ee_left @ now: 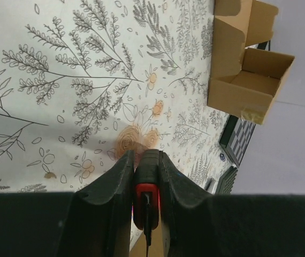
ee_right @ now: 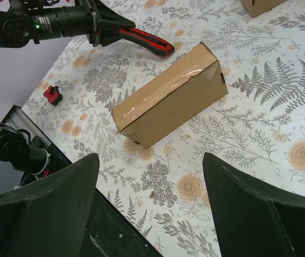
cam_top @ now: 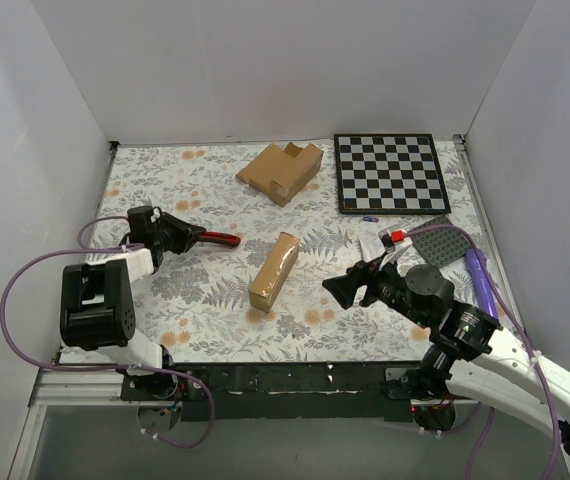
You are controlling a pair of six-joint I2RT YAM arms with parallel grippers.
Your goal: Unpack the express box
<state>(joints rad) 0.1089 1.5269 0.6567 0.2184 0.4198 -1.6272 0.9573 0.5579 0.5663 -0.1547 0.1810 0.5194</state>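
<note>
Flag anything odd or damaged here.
Nothing damaged: the box lies sealed, askew mid-table. A small red piece sits loose near the table's near edge, apart from the red-handled tool in the left fingers.

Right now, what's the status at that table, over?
Left gripper shut on red-handled tool. Right gripper open, facing small brown taped cardboard box, sealed. The box lies between the grippers.

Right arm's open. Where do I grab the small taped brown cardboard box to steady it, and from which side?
Grip the small brown cardboard box across its narrow width, about mid-length, lowering the right gripper from above on its right side. It lies flat and long, so its long side walls give parallel faces, and the open jaws look wide enough to straddle them.
</note>
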